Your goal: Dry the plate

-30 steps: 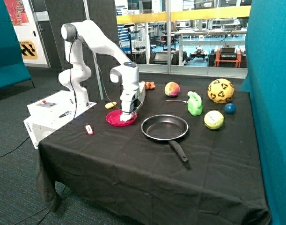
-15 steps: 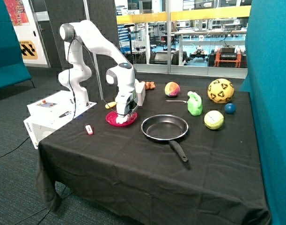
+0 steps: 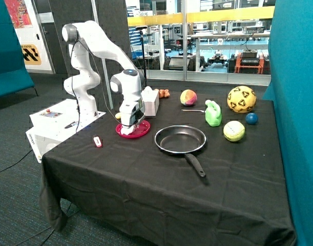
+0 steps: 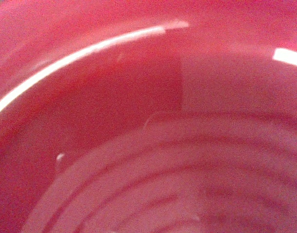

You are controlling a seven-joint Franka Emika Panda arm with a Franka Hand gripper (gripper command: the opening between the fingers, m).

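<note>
Item: plate (image 3: 138,131), red-pink, on black tablecloth (image 3: 146,174) beside frying pan (image 3: 180,140). Gripper (image 3: 128,128) lowered onto plate with white material; finger opening cannot be told.

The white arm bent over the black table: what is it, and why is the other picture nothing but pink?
It is a robot arm, bolted to a base beside the table. One camera stands apart and sees the whole scene. The other sits on the arm's wrist and looks down along its fingers, so close that the plate fills the picture: that is all the pink.

In the outside view the gripper is down on the red-pink plate, with something white under it, probably a cloth for drying. Whether the fingers are open or shut cannot be seen.

Also on the table: a black frying pan, a green bottle, a few balls, a white box behind the plate, and a small red and white thing near the edge.
</note>
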